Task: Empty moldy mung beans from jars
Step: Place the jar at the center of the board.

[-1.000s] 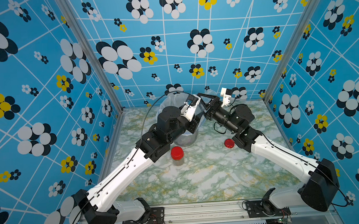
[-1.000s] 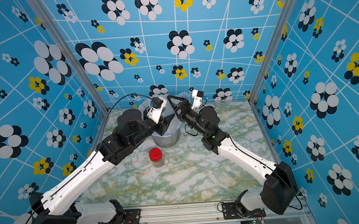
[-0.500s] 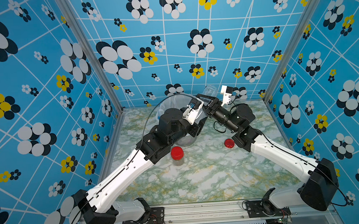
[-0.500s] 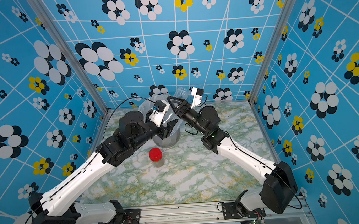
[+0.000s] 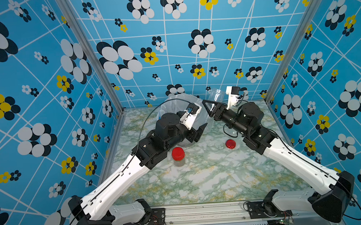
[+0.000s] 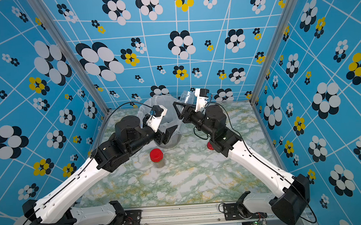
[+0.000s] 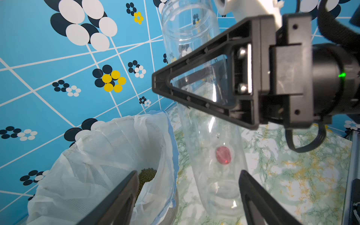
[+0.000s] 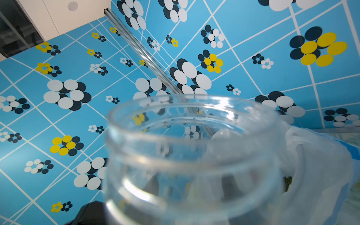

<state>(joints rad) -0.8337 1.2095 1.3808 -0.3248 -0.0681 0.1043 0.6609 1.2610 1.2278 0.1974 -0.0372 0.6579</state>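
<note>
Two right fingers (image 7: 196, 101) clamp the tall clear lidless plastic jar (image 7: 202, 140), which is empty; left fingers (image 7: 120, 196) stand apart beside its base. Olive-brown mung beans (image 7: 146, 175) lie in the white-bag-lined bucket (image 7: 116, 136). Judged step: one jar emptied. Next, likely set it down, then uncap the short red-lidded jar (image 5: 178, 158) on the table (image 5: 212, 180).

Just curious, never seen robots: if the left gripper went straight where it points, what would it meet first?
Most likely the tall clear lidless plastic jar, whose base sits just ahead between the left gripper's open jaws; depth is unclear.
</note>
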